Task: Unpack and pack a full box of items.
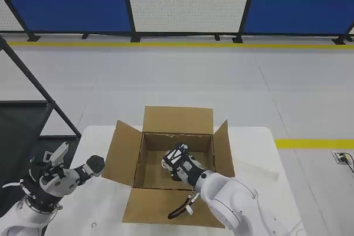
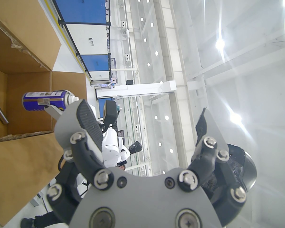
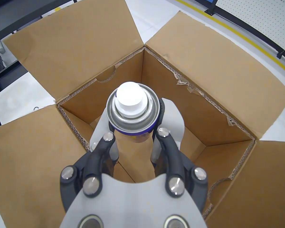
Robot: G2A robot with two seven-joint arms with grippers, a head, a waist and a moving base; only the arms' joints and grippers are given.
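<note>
My right jaws are clamped on the blue spray can [image 3: 132,105], its white cap facing my wrist, over the open cardboard box [image 3: 204,77] mid-desk; my left jaws are spread apart, holding nothing, over the desk [image 1: 100,200] left of the box.

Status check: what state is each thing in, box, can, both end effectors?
Brown cardboard box: open, all four flaps folded outward.
Blue metal spray can: upright, white cap on, gripped over the box opening.
Right end effector: shut on the spray can.
Left end effector: open, empty, beside the box.
</note>
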